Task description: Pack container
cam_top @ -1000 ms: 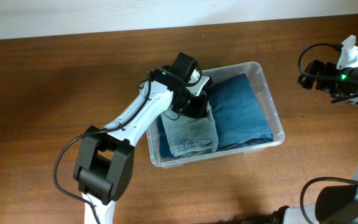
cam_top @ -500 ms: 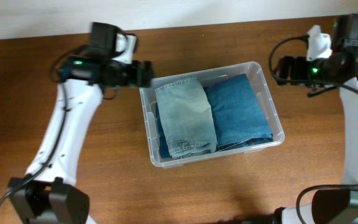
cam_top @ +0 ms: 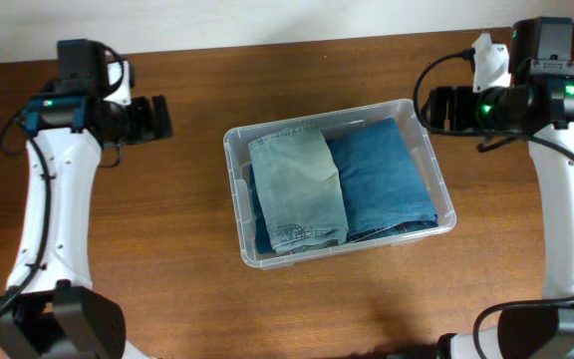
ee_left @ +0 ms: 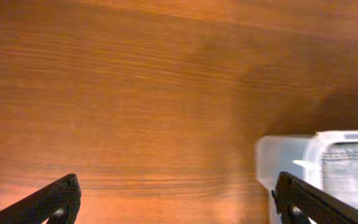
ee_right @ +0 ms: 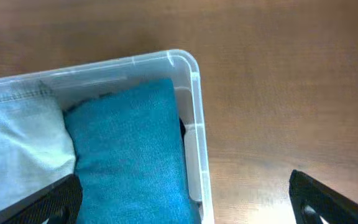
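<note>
While left gripper (ee_left: 178, 186) and right gripper (ee_right: 184, 186) gape empty, rounded clear-plastic container (cam_top: 235, 170), folded denim (cam_top: 302, 189)

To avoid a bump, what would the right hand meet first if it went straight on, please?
Likely the container at its near corner rim, then the dark blue jeans; height unclear.

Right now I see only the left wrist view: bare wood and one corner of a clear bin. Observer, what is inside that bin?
Observer: Overhead, the container holds two folded pairs side by side: light-wash jeans and darker blue jeans.
Operator: Where is the other arm?
Observer: The right gripper hangs open near the container's far right corner, outside it, holding nothing.
Operator: Which pair is nearer my gripper?
Observer: The light-wash jeans. The left gripper is on that side, apart from the container.
</note>
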Available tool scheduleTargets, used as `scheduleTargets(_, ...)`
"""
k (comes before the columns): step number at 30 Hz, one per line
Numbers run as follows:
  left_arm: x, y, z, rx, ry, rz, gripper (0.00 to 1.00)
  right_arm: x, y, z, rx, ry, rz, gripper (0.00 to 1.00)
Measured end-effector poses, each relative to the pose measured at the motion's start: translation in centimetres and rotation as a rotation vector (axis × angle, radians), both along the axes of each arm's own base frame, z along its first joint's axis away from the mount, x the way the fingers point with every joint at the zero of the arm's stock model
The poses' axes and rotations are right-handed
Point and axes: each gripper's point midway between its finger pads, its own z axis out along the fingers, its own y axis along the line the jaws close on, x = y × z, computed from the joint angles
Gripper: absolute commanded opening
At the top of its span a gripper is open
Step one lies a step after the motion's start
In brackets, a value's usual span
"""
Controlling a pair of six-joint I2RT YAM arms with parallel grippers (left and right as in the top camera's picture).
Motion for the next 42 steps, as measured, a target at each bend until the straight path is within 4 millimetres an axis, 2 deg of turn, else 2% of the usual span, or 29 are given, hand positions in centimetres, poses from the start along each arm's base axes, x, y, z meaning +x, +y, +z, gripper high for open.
scheduleTargets(5,-2.2,0.6,1.7,0.02,-0.075,0.013,0.99,-2.1,-0.1,1.3,-0.034,-0.076,-0.004,0.99)
scheduleTargets(9,-5.9,0.2,5.3,0.027,-0.307,0.009,1.0,-6.4,1.2,2.8,-0.093,-0.237,0.049,0.99)
scheduleTargets(12,-9.1,0.1,7.7,0.023,-0.522,0.026,0.99,-10.1,2.8,1.9,-0.115,-0.306,0.103,0.99)
scheduleTargets(15,-11.8,0.0,8.8,0.017,-0.694,0.034,0.99,-12.6,3.3,-0.1,-0.122,-0.313,0.124,0.98)
scheduleTargets(17,-13.7,-0.1,7.7,0.014,-0.711,0.037,0.99,-14.0,3.3,-2.1,-0.124,-0.281,0.128,0.98)
scheduleTargets(21,-17.4,-0.3,3.2,0.007,-0.607,0.042,0.99,-16.0,3.4,-4.7,-0.121,-0.206,0.133,0.98)
scheduleTargets(26,-21.9,-0.5,-1.9,0.002,-0.371,0.045,0.99,-16.5,3.4,-5.4,-0.119,-0.174,0.137,0.98)
scheduleTargets(30,-25.0,-0.6,-5.0,-0.002,-0.194,0.046,0.99,-16.4,3.3,-5.7,-0.118,-0.153,0.137,0.98)
scheduleTargets(33,-26.3,-0.7,-6.1,-0.003,-0.124,0.046,0.99,-16.2,3.3,-6.2,-0.115,-0.131,0.138,0.98)
scheduleTargets(37,-26.5,-0.7,-6.2,-0.004,-0.116,0.046,0.99,-16.3,3.3,-6.9,-0.11,-0.089,0.14,0.98)
scheduleTargets(39,-26.5,-0.7,-6.2,-0.004,-0.116,0.046,1.0,-15.8,3.3,-6.3,-0.118,-0.135,0.142,0.98)
scheduleTargets(42,-26.5,-0.7,-6.2,-0.004,-0.116,0.046,0.99,-14.3,3.3,-3.7,-0.155,-0.338,0.148,0.99)
